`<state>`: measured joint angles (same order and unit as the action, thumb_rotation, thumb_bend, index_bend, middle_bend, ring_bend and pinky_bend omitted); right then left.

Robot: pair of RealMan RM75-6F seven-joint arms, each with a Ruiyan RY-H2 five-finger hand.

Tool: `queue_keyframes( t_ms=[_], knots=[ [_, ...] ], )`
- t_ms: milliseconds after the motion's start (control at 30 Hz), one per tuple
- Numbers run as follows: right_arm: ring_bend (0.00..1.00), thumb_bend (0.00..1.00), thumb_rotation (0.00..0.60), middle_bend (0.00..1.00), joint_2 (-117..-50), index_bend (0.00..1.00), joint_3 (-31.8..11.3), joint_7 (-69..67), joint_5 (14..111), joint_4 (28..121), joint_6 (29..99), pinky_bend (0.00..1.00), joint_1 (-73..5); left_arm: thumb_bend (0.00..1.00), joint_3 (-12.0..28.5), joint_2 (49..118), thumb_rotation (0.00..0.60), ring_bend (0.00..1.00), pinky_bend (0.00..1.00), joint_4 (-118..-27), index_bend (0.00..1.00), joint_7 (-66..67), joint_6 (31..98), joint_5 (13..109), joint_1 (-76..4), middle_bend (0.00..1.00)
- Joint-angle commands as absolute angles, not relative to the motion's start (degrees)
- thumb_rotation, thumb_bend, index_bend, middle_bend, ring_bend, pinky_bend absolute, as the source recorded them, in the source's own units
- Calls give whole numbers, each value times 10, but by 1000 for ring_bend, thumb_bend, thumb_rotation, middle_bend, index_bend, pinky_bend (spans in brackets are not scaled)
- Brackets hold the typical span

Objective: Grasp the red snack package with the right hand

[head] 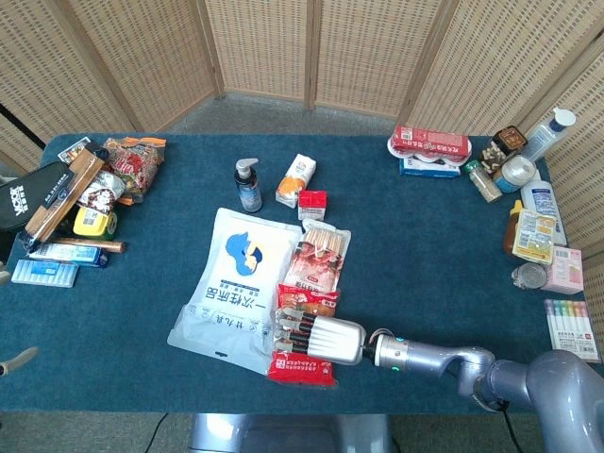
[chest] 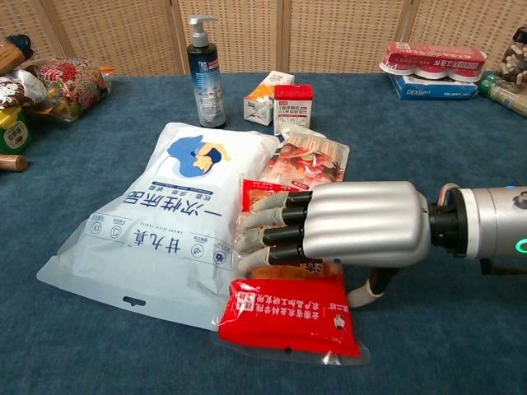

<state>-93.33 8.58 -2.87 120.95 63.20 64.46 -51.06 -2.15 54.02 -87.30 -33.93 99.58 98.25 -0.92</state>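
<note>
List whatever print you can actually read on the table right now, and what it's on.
"DEXIN": blue box under the red tray pack at the far right.
"一次性床品": big white bag, blue characters running across its width.
Red snack package under the right hand: white characters, too small to read.
Small red-and-white carton: print blurred.
Black case, far left: white lettering, unreadable.

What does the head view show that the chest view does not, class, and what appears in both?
Only the head view shows the highlighter set at the table's right edge and the blue tray at its left. Only the chest view shows the right hand's thumb hanging down beside the package. Both show the right hand lying over the red snack package, its fingers curled at the package's far side, next to the white bag.
</note>
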Motion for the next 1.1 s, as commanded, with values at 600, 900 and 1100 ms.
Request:
queue_keyframes(
  t_ms=[600, 900, 1100],
  knots=[
    [177, 345, 600, 425, -876, 532, 83, 26, 1190, 687, 693, 164, -515, 63, -22, 539, 600, 0, 0, -873, 113, -343, 1003, 989, -8, 0],
    [201, 351, 600, 426, -802, 535, 51, 92, 1176, 776, 668, 186, -538, 64, -22, 536, 600, 0, 0, -870, 112, -356, 1016, 991, -3, 0],
    [201, 350, 600, 426, -754, 532, 12, 124, 1160, 836, 648, 187, -561, 64, -22, 536, 600, 0, 0, -867, 113, -361, 1020, 992, -1, 0]
  ],
)
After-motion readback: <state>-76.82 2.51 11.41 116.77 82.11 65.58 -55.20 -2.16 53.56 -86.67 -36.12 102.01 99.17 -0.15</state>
